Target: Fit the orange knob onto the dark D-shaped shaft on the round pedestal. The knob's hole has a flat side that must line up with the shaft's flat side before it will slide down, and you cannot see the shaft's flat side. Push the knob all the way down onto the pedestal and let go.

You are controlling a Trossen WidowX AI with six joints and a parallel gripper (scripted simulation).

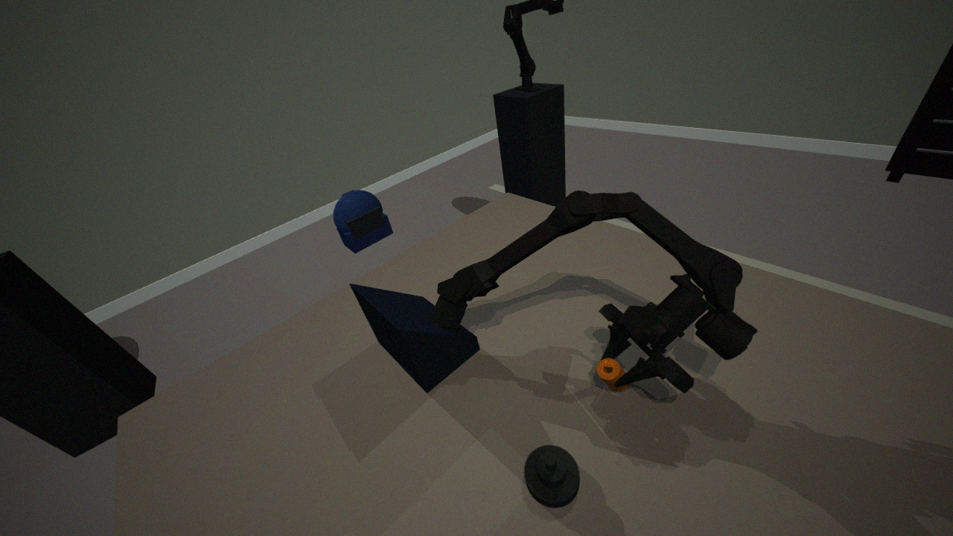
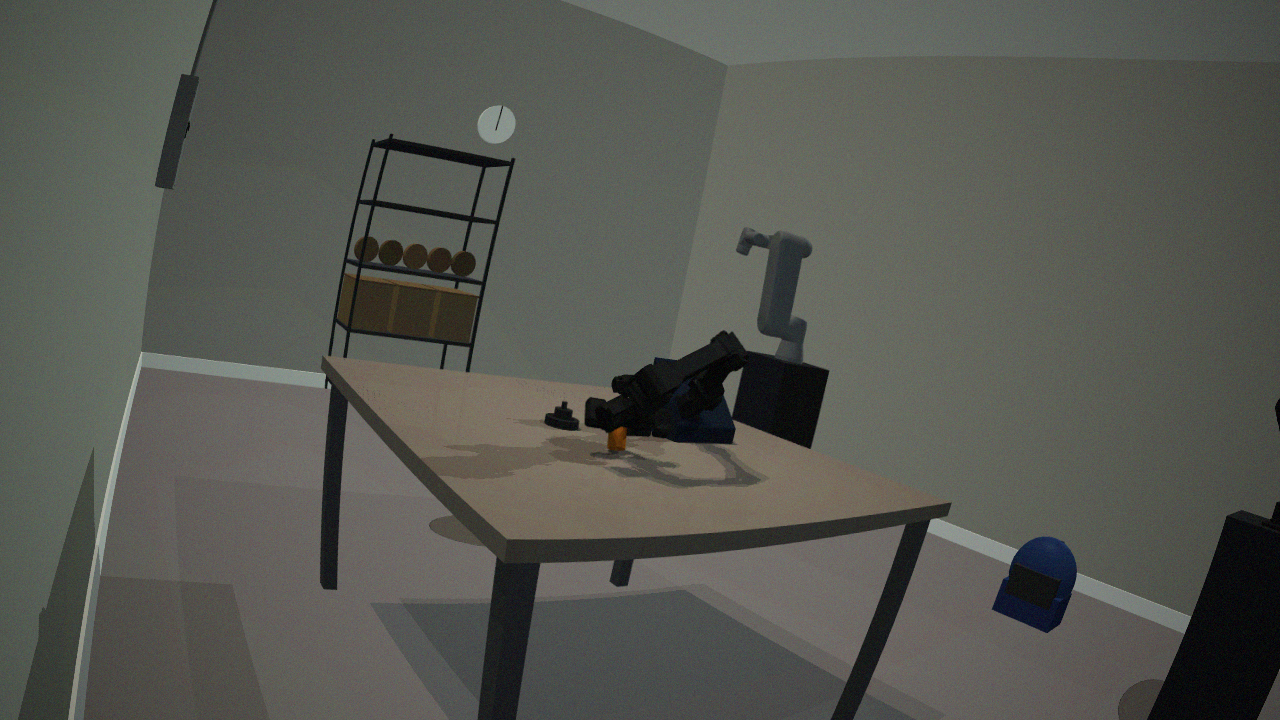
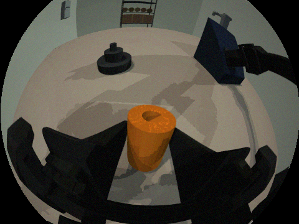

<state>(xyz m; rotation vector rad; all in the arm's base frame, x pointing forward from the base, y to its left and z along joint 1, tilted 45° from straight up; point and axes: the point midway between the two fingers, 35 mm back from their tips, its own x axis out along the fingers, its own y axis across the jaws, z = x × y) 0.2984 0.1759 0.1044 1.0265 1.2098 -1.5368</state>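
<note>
A: How did we find the pincer (image 1: 610, 371) (image 2: 617, 429) (image 3: 149, 128)?
B: We noted it about half open, a finger close against either side of the orange knob (image 1: 608, 370) (image 2: 616, 439) (image 3: 149, 146). We could not tell whether it gripped.
A: And the knob?
B: We observed it hole upward, the hole's flat side visible in the wrist view. We could not confirm table contact.
A: What of the pedestal (image 1: 533, 476) (image 2: 561, 423) (image 3: 114, 66)?
B: It stood apart from the knob, its shaft (image 1: 550, 464) (image 2: 563, 404) (image 3: 113, 46) bare.
A: Progress, then?
B: We judged it early: a secure hold, carrying, aligning, full seating and release remained outstanding.
</note>
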